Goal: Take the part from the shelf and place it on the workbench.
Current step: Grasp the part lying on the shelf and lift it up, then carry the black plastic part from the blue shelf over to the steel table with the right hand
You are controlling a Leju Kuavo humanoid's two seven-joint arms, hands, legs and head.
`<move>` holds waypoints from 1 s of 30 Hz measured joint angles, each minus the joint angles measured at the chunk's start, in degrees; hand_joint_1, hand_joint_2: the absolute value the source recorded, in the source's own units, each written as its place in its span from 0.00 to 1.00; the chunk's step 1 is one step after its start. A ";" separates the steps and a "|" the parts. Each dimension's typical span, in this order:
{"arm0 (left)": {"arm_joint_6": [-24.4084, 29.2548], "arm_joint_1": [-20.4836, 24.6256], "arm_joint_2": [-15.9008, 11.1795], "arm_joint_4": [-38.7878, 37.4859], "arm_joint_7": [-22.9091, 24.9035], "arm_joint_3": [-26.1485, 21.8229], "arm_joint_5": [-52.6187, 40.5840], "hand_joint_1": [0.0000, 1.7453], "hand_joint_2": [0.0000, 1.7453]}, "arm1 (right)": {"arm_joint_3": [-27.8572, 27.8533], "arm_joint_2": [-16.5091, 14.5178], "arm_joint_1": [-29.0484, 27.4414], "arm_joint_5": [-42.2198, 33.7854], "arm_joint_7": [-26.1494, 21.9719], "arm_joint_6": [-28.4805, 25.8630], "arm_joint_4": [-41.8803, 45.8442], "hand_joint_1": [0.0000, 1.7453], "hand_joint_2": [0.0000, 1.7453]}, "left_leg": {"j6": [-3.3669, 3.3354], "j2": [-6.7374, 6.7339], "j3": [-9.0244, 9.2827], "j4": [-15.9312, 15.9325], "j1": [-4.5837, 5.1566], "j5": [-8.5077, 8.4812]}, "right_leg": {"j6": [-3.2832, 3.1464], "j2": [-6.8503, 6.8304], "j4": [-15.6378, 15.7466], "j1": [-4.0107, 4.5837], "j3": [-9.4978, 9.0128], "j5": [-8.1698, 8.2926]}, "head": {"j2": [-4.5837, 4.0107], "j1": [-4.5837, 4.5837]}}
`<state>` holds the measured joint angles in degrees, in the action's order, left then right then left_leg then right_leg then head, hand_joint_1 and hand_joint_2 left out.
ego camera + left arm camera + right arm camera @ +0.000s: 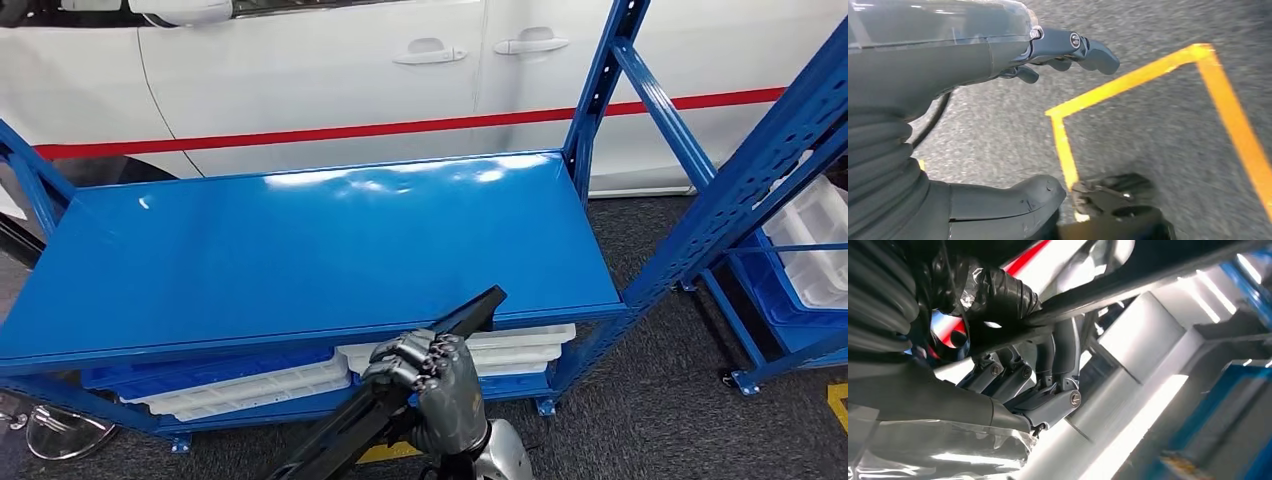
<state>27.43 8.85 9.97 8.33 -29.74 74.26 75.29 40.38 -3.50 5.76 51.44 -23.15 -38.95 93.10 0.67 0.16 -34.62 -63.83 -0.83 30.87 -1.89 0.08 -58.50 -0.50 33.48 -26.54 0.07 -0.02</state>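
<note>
- Grey speckled carpet with yellow floor tape (1128, 80) lies under the hanging left hand (1068, 52), fingers loosely apart, holding nothing.
- Right hand (425, 375) grips the long black rigid bar-shaped part (470, 312) near its upper end; it looks stiff, light, probably smooth.
- Beyond its tip spreads the glossy blue metal bench top (300, 250).

Even bright overhead light; white glare on blue shelf top (330, 240); both wrist views motion-blurred, soft-focused.

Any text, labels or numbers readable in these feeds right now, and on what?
None readable. The white car bears a plain red stripe, no lettering.
The blue shelf and white trays carry no visible labels.
The long black part in the right hand shows no marking.
</note>
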 joint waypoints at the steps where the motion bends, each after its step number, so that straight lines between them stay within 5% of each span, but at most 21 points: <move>1: -0.29 0.33 -0.01 -0.01 -0.02 0.01 -0.32 0.00 1.00 | -1.41 -0.73 0.00 5.95 0.95 0.00 -0.08 1.00 1.00 | 0.24 0.00 -1.77 -3.88 -0.03 1.88 | -0.14 -0.08 -0.02 0.04 0.06 0.01 | 0.00 0.00; 3: -0.77 0.66 -0.01 0.01 -0.07 0.01 -1.22 0.00 1.00 | -4.15 -2.31 0.40 15.73 2.84 -0.01 -0.40 1.00 1.00 | 0.47 0.00 -4.58 -9.89 -0.07 3.73 | -0.26 -0.10 -0.15 0.17 0.17 0.01 | 0.00 0.00; 4: -1.09 0.78 -0.01 0.01 -0.04 0.02 -1.81 0.00 1.00 | -5.14 -3.03 0.84 19.44 3.87 -0.01 -0.57 1.00 1.00 | 0.43 0.00 -4.75 -10.16 -0.06 3.07 | -0.28 -0.06 -0.22 0.23 0.19 0.00 | -0.01 0.00; 8: -2.80 1.76 -0.01 0.01 0.42 0.03 -3.22 0.00 1.00 | -7.42 -5.55 4.01 27.72 8.11 -0.04 -0.67 1.00 1.00 | -0.62 0.01 1.49 3.19 0.26 -3.58 | -0.03 0.04 -0.44 0.54 0.07 -0.06 | -0.01 0.00; 13: -2.95 1.83 -0.02 0.01 0.95 0.03 -3.04 0.00 1.00 | -8.12 -6.84 5.83 30.93 11.64 -0.06 0.54 1.00 1.00 | -2.09 0.02 2.57 6.41 0.30 -4.53 | 1.34 -0.03 -0.94 0.55 0.56 -0.34 | -0.01 0.02; 15: -2.91 1.84 -0.08 -0.01 1.03 0.04 -2.72 0.00 1.00 | -8.59 -7.19 5.93 29.95 10.80 -0.07 1.27 1.00 1.00 | -2.73 -0.08 2.66 6.88 0.04 -4.91 | 1.85 -0.02 -5.18 0.40 2.44 -3.11 | -0.01 0.02; 17: -2.96 1.73 -0.15 -0.01 1.11 0.05 -2.40 0.00 1.00 | -9.61 -7.62 5.66 28.53 8.79 -0.07 1.76 1.00 1.00 | -2.92 -0.11 2.54 6.87 0.09 -4.94 | 2.21 -0.03 -12.56 0.19 5.92 -6.64 | -0.01 0.02; 19: -2.99 1.57 -0.23 -0.01 1.13 0.05 -2.14 0.00 1.00 | -11.02 -8.19 5.18 27.03 6.25 -0.07 2.00 1.00 1.00 | -2.92 -0.08 2.52 6.78 0.11 -4.89 | 2.44 -0.04 -16.01 -0.04 7.67 -7.01 | -0.01 0.02; 23: -3.51 1.69 -0.36 -0.01 1.03 0.05 -1.61 0.00 1.00 | -13.41 -9.88 4.93 24.99 1.60 -0.07 2.46 1.00 1.00 | -2.34 0.09 2.53 6.12 0.24 -4.36 | 2.01 -0.06 -4.01 -0.20 2.05 -0.53 | -0.01 0.02; 25: -4.36 1.84 -0.44 -0.01 0.97 0.05 -1.08 0.00 1.00 | -14.13 -10.34 4.92 24.26 0.18 -0.07 2.58 1.00 1.00 | -1.69 0.12 2.32 5.83 0.38 -4.15 | 1.54 0.02 -1.07 0.06 0.81 -0.07 | -0.01 0.01; 28: -5.39 2.07 -0.55 -0.01 1.09 0.03 -0.33 0.00 1.00 | -14.68 -10.64 4.87 23.32 -1.24 -0.07 2.62 1.00 1.00 | -0.63 0.08 2.18 5.55 0.17 -3.71 | 0.61 0.09 -0.62 0.08 0.73 0.15 | -0.01 0.01; 30: -5.65 2.28 -0.65 -0.01 1.13 0.03 -0.16 0.00 1.00 | -14.79 -10.77 4.90 23.06 -1.56 -0.07 2.71 1.00 1.00 | 0.01 0.06 0.67 1.97 0.03 -1.30 | 0.01 -0.05 -0.26 -0.14 0.58 0.32 | -0.01 0.00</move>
<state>21.78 11.13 9.32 8.33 -28.61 74.29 75.13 25.59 -14.27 10.65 74.50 -24.71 -39.01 95.81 0.69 0.22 -33.95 -61.86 -0.80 29.57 -1.88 0.03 -58.76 -0.64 34.06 -26.22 0.07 -0.02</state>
